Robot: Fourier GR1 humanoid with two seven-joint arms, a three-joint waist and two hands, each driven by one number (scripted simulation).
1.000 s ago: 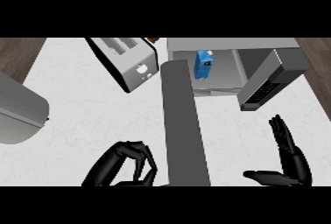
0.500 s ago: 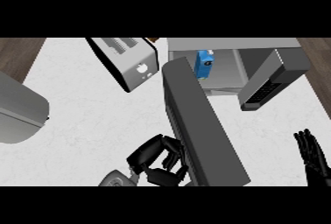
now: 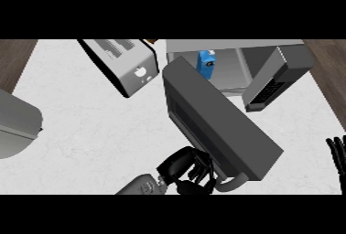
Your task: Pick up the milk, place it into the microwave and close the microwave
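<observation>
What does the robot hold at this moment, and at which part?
The left hand holds nothing; it pushes the microwave door at its free end, fingers curled beside the handle. The right hand holds nothing.

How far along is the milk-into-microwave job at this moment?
Done: the milk carton stands inside the microwave. In hand: the left hand is at the free end of the microwave door, which stands partly open. Left: swinging the door fully shut. The right hand rests open at the view's right edge.
</observation>
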